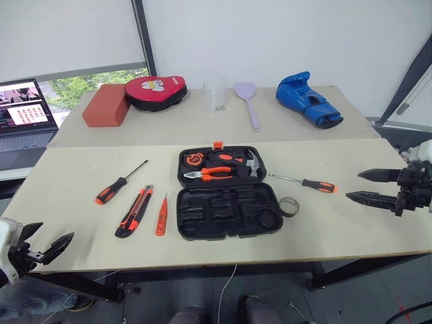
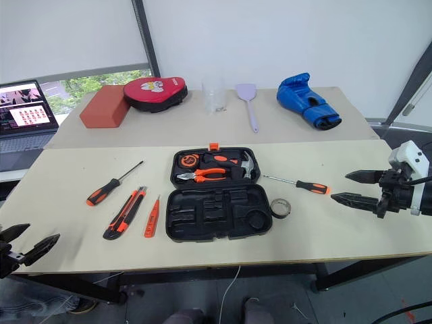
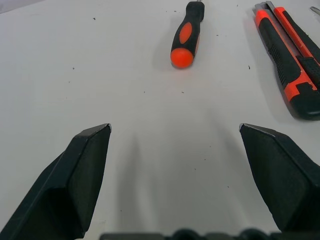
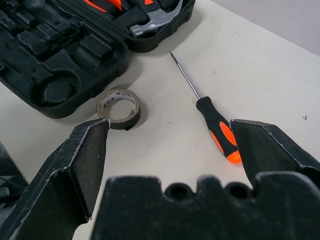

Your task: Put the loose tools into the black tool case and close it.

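Black tool case (image 1: pixel 228 193) lies open mid-surface (image 1: pixel 351 223), well left of the right gripper (image 1: pixel 368 185), which hangs spread and empty. Nearest it is a screwdriver (image 4: pixel 218 130), tape roll (image 4: pixel 119 108) just beyond: best pinch the handle squarely. Left gripper (image 2: pixel 28 244), also spread, has the other screwdriver (image 3: pixel 186 34) and utility knife (image 3: pixel 287 55) ahead, with the tester pen (image 1: pixel 161 215) past them. Boxing glove (image 1: pixel 307 99) and red pad (image 1: pixel 156 91) sit far off, no obstruction.

Lab/test room: plain worktables (image 1: pixel 351 223), laptop (image 1: pixel 23 118) by window w/ roller blind (image 1: pixel 67 34).

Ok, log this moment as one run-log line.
stage: start | tool case: open on table | loose tools: all outside case | left pincer: open, empty | right pincer: open, empty, near screwdriver
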`<state>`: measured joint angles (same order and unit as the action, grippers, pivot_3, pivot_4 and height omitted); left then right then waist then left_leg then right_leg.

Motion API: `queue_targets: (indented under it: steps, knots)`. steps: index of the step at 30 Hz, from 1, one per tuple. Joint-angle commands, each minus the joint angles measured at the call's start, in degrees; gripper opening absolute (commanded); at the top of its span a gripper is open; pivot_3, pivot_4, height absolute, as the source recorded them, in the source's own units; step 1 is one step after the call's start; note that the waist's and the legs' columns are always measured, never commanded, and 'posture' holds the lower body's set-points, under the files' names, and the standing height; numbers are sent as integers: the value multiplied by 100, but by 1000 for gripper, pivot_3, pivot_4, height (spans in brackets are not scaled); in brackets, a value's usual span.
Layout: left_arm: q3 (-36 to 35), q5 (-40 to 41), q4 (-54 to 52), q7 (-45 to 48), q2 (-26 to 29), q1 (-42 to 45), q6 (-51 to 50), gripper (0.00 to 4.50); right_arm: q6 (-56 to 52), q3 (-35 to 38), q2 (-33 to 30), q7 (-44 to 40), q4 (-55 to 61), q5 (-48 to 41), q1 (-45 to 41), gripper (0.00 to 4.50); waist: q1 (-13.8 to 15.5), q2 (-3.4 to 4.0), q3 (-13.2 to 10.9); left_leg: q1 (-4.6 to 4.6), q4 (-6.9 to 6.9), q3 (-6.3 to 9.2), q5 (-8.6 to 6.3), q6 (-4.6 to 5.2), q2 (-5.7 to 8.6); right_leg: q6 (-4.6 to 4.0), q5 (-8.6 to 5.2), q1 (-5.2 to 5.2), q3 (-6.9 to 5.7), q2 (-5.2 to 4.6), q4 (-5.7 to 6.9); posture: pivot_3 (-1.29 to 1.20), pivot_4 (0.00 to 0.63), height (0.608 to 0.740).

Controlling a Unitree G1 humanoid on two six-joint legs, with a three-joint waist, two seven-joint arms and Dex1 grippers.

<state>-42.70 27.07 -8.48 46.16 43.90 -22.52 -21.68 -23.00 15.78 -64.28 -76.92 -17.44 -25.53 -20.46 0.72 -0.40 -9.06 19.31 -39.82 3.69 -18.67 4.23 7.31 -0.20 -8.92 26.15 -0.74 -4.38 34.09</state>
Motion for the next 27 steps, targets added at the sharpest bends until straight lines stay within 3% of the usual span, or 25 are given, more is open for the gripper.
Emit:
queue_targets:
  steps: [1,8,16,21,27]
  knots:
    - [-153,-13,-195,46,142,-38,-15,4390,175,121,-32,-26,-61,5,-80,4477,-1,0,0,0,0,0,0,0,0,0,0,0,0,0,0,0,150,740]
    - [213,165,9,130,650,699,-621,4390,-7,235,57,104,643,-244,-26,4477,12,1,0,0,-2,-1,0,-1,0,-4,3,-1,-1,0,3,0,150,740]
    - [2092,-549,1685,617,1367,2953,-526,4390,-835,-352,352,337,2352,-787,-596,4477,-11,1,0,-3,-1,-1,4,-8,-2,-14,10,6,-7,7,9,0,150,740]
    - [3334,-1375,3408,833,1251,4679,-144,4390,-1072,-783,738,583,3051,-936,-1119,4477,-13,-3,-2,5,-3,-1,6,-11,-1,-24,16,16,-16,7,1,0,150,740]
    - [4182,-2083,5277,1073,852,6138,293,4390,-1175,-1053,1121,861,3512,-1035,-1404,4477,-12,-8,-3,15,-10,-1,17,11,4,-23,18,24,-38,5,7,0,150,740]
